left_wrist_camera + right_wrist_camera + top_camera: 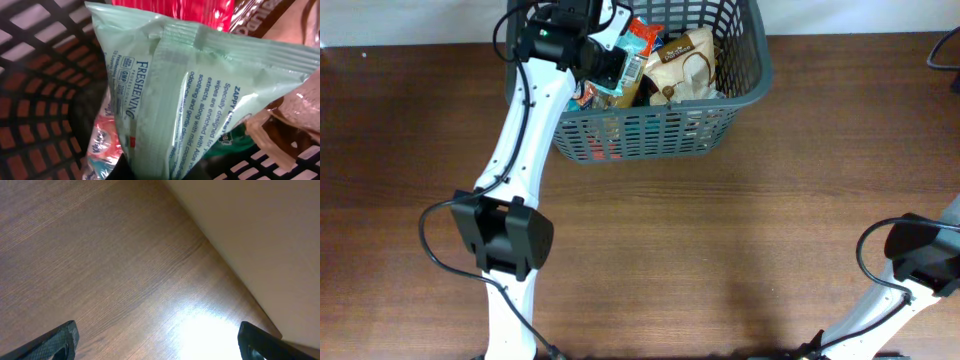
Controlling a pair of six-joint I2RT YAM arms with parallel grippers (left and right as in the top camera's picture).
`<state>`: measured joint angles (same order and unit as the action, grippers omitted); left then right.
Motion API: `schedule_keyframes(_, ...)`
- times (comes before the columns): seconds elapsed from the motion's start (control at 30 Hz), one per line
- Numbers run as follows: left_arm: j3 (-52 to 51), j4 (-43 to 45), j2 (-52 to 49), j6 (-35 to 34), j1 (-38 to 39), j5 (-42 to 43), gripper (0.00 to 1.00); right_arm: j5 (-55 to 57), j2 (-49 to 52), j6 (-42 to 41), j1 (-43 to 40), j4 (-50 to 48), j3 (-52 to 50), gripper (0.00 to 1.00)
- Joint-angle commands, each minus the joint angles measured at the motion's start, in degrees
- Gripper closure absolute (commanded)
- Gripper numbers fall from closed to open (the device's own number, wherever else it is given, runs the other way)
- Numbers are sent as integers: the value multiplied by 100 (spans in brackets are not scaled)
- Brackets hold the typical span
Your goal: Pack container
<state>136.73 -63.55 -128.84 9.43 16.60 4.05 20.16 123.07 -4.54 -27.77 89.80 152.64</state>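
The container [645, 135], a dark grey lattice basket, stands at the back middle of the table with several packets inside. My left gripper [617, 70] reaches over its left rim and is shut on a pale green wipes packet [632, 75]. In the left wrist view that wipes packet [190, 100] fills the frame, pinched at its lower edge by the left gripper [150, 172], with the container's wall [40, 100] behind. My right gripper [157, 340] hangs open above bare wood, nothing between its fingers [62, 337].
Inside the basket lie a brown packet [685, 65], a red-orange packet [642, 35] and a pink and white packet [102, 145]. The right arm [920, 255] stands at the table's right front. A pale wall [260, 235] borders the table.
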Motion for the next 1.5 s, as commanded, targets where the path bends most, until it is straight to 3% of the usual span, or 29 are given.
schedule_keyframes(0.0, -17, -57, -103, 52, -20, -39, 97, 87, 22, -68, 4, 0, -26, 1)
schedule_keyframes(0.17, -17, -59, -114, 52, -24, -39, 92, 87, 22, -68, 4, 0, -26, 1)
schedule_keyframes(0.23, -17, -57, -114, 52, -24, -39, 75, 87, 22, -68, 4, 0, -26, 1)
schedule_keyframes(0.27, -17, -59, -114, 52, -24, -39, 72, 87, 22, -68, 4, 0, -26, 1)
schedule_keyframes(0.87, 232, 181, -114, 52, -26, -304, 45, 87, 22, -68, 4, 0, -26, 1)
schedule_keyframes(1.0, 647, 177, -114, 52, -26, -396, 37, 85, 22, -68, 4, 0, -26, 1)
schedule_keyframes(1.23, 1996, -138, -111, 48, -26, -603, 36, 87, 22, -68, 4, 0, -26, 1)
schedule_keyframes(1.47, 3862, -780, -111, -114, -26, -1856, 36, 87, 22, -68, 4, 0, -26, 1)
